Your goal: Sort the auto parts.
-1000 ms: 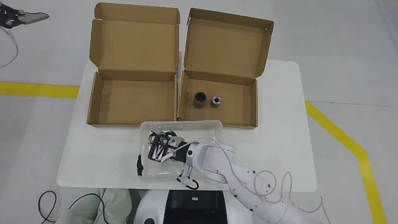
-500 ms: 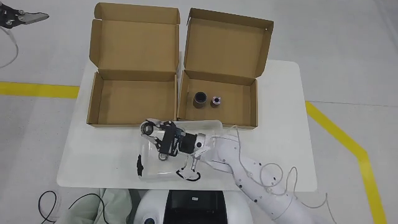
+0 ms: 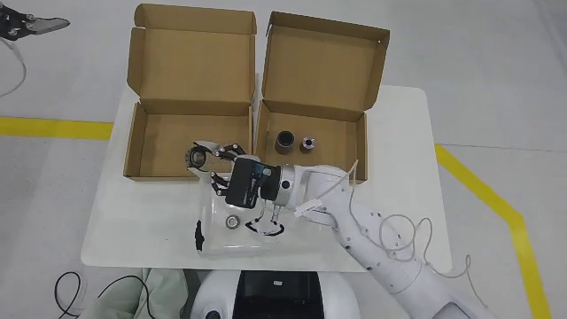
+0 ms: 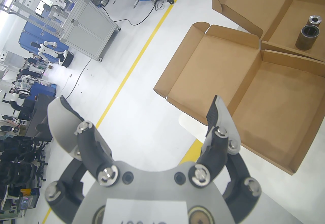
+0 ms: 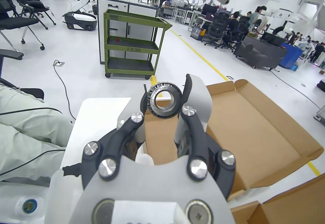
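My right gripper (image 5: 164, 94) is shut on a steel roller bearing ring (image 5: 165, 103). In the top view this gripper (image 3: 209, 161) holds the bearing ring (image 3: 197, 154) over the front edge of the left cardboard box (image 3: 159, 146), just beyond the clear plastic tray (image 3: 301, 180). In the tray lie a small metal ring and a black piece (image 3: 198, 236). The right cardboard box (image 3: 337, 155) holds a dark cylinder (image 3: 284, 141) and a small metal part (image 3: 307, 143). My left gripper (image 4: 141, 112) hangs open with nothing in it, high above the floor left of the table.
Both boxes stand with lids (image 3: 190, 53) folded back at the far side of the white table (image 3: 399, 142). Bare tabletop lies right of the boxes. A cable (image 3: 390, 248) loops along the right arm. Yellow floor lines (image 3: 53, 128) run past the table.
My right gripper has risen out of the tray with the bearing ring.
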You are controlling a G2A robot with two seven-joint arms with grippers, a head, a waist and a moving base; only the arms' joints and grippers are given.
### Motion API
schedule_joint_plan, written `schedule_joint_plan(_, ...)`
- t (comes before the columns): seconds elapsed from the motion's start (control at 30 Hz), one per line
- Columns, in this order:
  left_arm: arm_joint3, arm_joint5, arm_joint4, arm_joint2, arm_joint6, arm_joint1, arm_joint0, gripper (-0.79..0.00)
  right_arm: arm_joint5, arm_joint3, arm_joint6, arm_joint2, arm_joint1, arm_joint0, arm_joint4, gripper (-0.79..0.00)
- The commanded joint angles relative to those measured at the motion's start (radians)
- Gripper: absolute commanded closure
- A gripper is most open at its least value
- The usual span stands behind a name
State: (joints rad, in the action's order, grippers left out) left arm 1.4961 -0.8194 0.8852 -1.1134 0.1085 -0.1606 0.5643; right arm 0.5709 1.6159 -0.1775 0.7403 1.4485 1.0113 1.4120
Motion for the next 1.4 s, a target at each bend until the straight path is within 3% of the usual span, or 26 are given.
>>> schedule_joint_plan(0.0, 0.000, 0.000, 0.000, 0.000, 0.000, 0.000, 0.000, -0.785, -0.012, 0.006, 0.028, 0.007, 0.002, -0.017, 0.008, 0.000)
schedule_joint_plan(0.77, 0.000, 0.000, 0.000, 0.000, 0.000, 0.000, 0.000, -0.785, -0.072, 0.199, 0.246, 0.035, 0.034, -0.175, 0.014, 0.000)
schedule_joint_plan(1.37, 0.000, 0.000, 0.000, 0.000, 0.000, 0.000, 0.000, -0.785, -0.075, 0.241, 0.211, 0.084, 0.035, -0.158, 0.029, 0.000)
